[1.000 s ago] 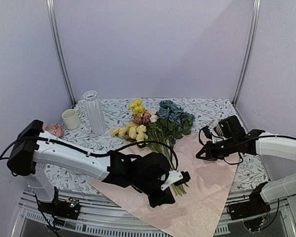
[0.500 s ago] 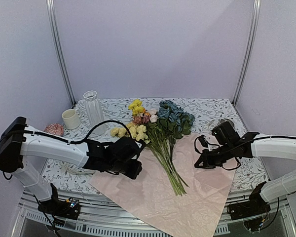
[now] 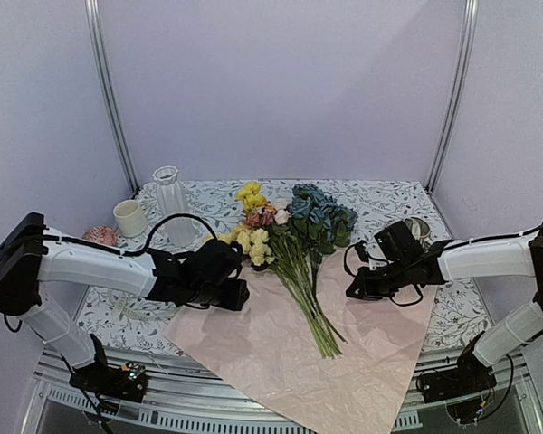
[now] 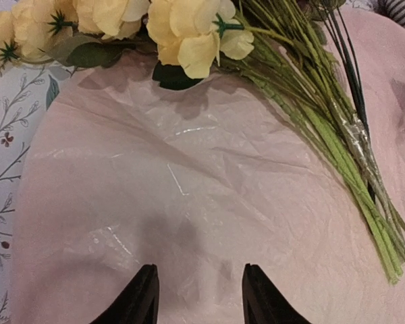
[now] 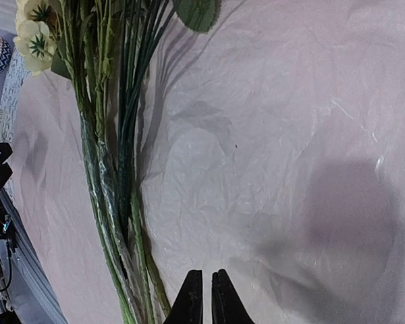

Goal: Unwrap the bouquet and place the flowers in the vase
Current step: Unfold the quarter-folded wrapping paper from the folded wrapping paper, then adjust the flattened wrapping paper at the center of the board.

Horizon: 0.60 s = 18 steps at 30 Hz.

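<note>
Jaws on the left stood apart with nothing between them, folks: the left gripper (image 4: 199, 304) hovered low over bare pink paper (image 4: 189, 202), and its dark fingertips (image 4: 145, 300) framed only crinkled sheet. Over on the right, the right gripper (image 5: 206, 300) had its fingers pressed together with barely a slit showing. It pinched nothing, and its tips pointed at the paper.

That paper lay opened out flat like a diamond, its near corner hanging over the near edge of the table (image 3: 389, 203). On it lay the flowers (image 3: 294, 244) in a single bunch, green stems (image 3: 312, 312) pointing near and slightly right. A band of clear tape (image 4: 356, 138) bound them low down.

The left gripper sat by the sheet's far-left edge, well left of the stems. The right gripper sat on the sheet's right side, close beside the stems but apart from them. Neither touched the bunch.

Further back, the blooms fanned out past the paper's far edge onto the leaf-patterned tabletop. Pale yellow ones lay at left, bright yellow and pink behind them, and blue-teal clusters (image 3: 321, 212) at right.

Far left, the vase (image 3: 170, 206) stood upright, white and ribbed, apart from the flowers. A cream mug (image 3: 129, 218) stood just to its left, and a small pink object (image 3: 100, 237) lay nearer than the mug.
</note>
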Each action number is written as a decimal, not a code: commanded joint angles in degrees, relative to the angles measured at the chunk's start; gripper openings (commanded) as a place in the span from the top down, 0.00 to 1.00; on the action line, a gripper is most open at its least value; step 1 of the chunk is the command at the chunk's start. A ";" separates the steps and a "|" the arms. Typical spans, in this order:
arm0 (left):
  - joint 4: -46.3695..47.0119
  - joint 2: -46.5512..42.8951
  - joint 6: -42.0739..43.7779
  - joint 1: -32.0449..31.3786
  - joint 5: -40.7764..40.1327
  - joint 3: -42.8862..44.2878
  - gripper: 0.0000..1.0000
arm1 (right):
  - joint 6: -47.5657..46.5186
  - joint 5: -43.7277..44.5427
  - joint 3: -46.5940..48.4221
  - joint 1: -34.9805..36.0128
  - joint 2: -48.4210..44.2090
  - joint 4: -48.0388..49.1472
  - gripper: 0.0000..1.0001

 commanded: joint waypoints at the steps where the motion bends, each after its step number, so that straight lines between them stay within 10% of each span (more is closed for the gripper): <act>1: 4.33 0.83 -0.49 2.53 2.31 -0.90 0.56 | -0.80 0.80 2.73 -1.63 4.37 6.11 0.92; 18: 6.42 10.52 0.49 8.50 4.68 -1.70 0.65 | -1.66 1.63 3.94 -6.56 18.84 10.16 0.96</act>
